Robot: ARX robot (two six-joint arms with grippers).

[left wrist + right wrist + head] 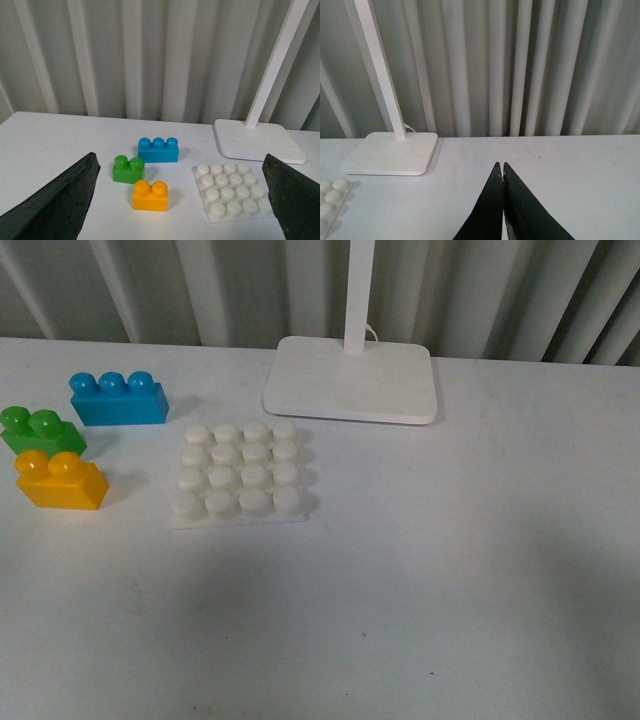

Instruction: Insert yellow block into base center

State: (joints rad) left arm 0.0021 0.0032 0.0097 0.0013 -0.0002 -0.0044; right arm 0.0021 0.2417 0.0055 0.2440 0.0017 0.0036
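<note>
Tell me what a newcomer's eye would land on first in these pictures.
Three bright bricks cluster at the table's left: the blue brick furthest back, the green brick before it, the yellow block nearest. Right of them lies the white studded base, with no brick on it, and a white lamp foot behind. The left hand is spread wide; the right hand is closed.

Block (60,482) left of base (242,478); two-stud brick (40,432), then three-stud brick (118,400) behind it; lamp foot (350,380) behind base
</note>
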